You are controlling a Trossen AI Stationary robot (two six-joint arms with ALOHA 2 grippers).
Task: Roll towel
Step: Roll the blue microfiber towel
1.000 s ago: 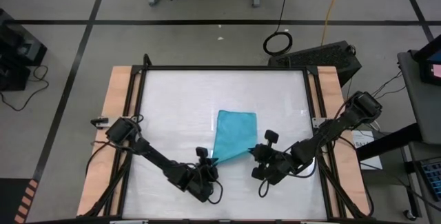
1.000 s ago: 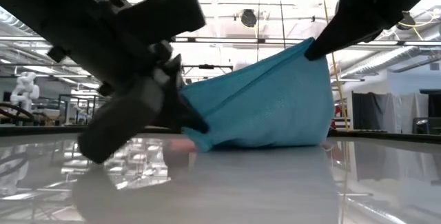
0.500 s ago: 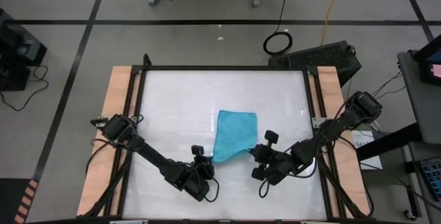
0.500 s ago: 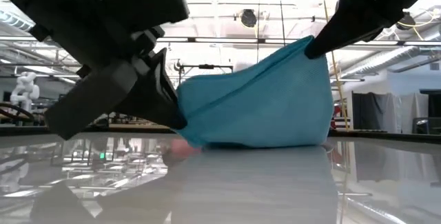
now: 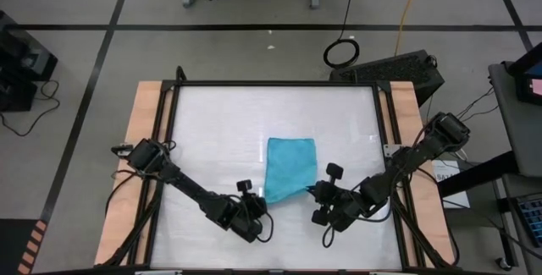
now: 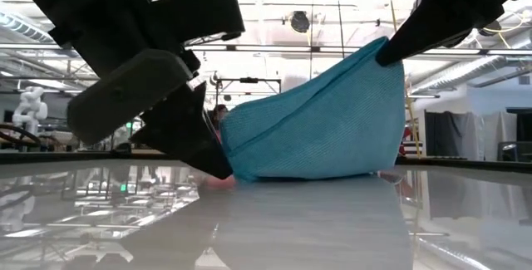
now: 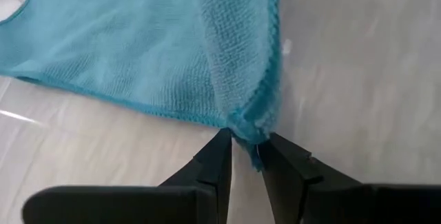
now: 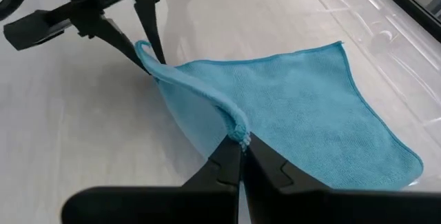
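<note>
The turquoise towel (image 5: 289, 161) lies at the middle of the white table; its far part rests flat, while its near edge is raised between my two grippers. My left gripper (image 7: 247, 141) is part open around the near left corner, low over the table (image 6: 223, 166). My right gripper (image 8: 240, 145) is shut on the near right corner, which it holds higher (image 6: 384, 54). In the low view the towel (image 6: 316, 120) rises as a slanted sheet from left to right. My left gripper has the towel's near left corner (image 7: 249, 129) between its two fingertips, slanting down from the table's near left. The corner is bunched and held just above the table. My right gripper pinches the near right corner (image 8: 238, 131) between its shut fingertips, slanting down from the near right. That corner is lifted clear, and the hem runs from it toward the left gripper.
The table top (image 5: 212, 123) is a glossy white sheet in a black frame with wooden rails on both sides. There is bare surface to the left, right and far side of the towel. A black case (image 5: 398, 70) sits off the far right corner.
My left gripper has rolled about its own axis while keeping the near left corner. The slanted crease across the raised part of the towel still shows, and it still stands as a slanted sheet. The far part of the towel has stayed on the table.
</note>
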